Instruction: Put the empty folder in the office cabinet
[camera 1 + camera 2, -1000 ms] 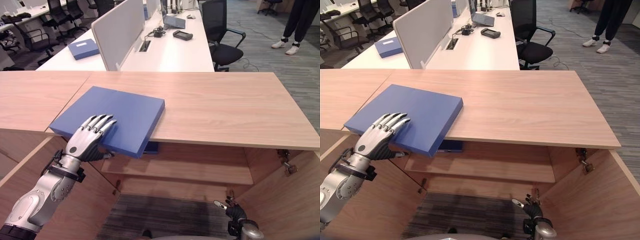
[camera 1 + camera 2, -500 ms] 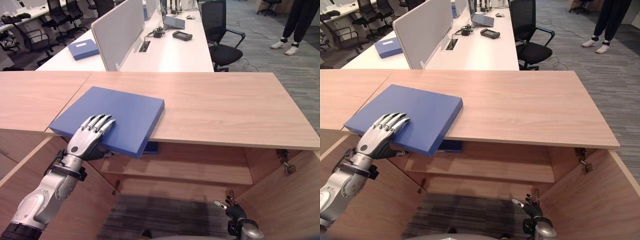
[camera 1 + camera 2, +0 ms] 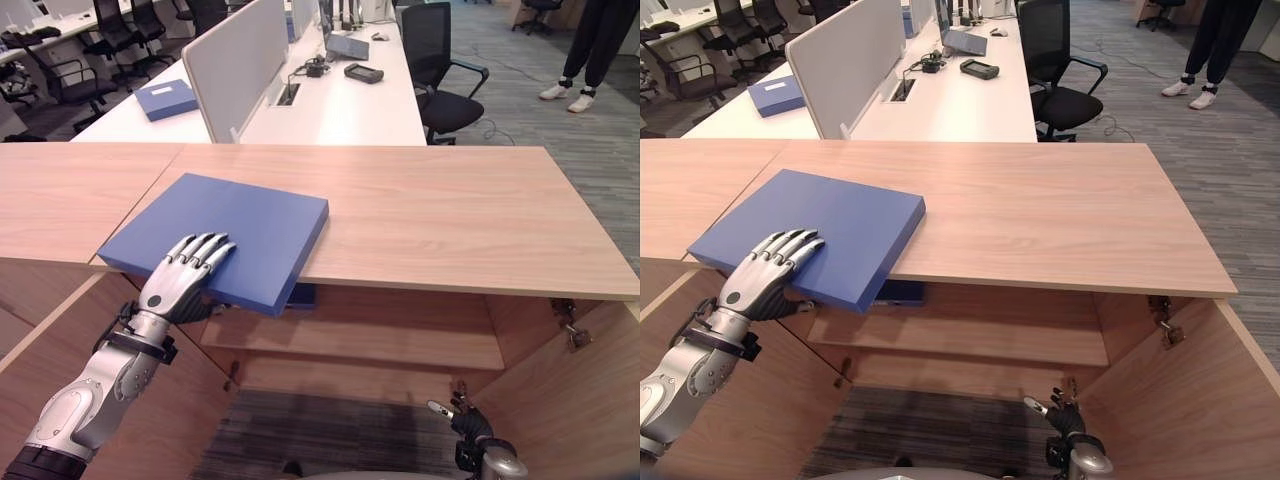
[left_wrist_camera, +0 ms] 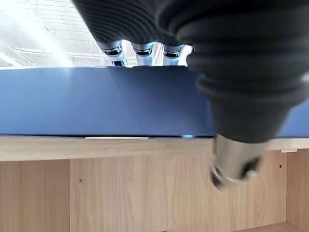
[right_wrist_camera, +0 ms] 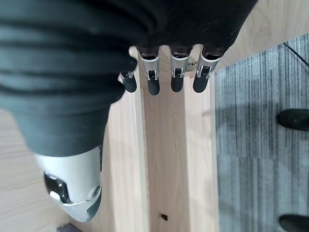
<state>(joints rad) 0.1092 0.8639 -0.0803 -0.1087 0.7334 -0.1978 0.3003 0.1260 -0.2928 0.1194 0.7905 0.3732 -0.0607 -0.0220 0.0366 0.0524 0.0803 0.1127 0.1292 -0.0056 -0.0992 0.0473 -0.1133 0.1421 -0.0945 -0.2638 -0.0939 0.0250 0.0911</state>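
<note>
A flat blue folder [image 3: 235, 235] lies on the wooden cabinet top [image 3: 450, 215], towards its left, with its near corner jutting past the front edge. My left hand [image 3: 180, 285] has its fingers laid on top of the folder's near edge and its thumb [image 4: 231, 166] under that edge, starting to close on it. In the left wrist view the folder [image 4: 96, 104] runs across as a blue band above the wood edge. My right hand [image 3: 468, 425] hangs low beside the right cabinet door, fingers [image 5: 175, 77] relaxed and holding nothing.
The cabinet beneath stands open, with a door swung out on each side [image 3: 60, 335] [image 3: 590, 390] and an inner shelf [image 3: 380, 345] bearing another blue item [image 3: 302, 295]. Behind are a white desk with a divider [image 3: 235, 65], a second blue folder [image 3: 167, 98], chairs and a person [image 3: 595, 45].
My left hand has slid slightly back towards the folder's near edge. The folder and my right hand have stayed put.
</note>
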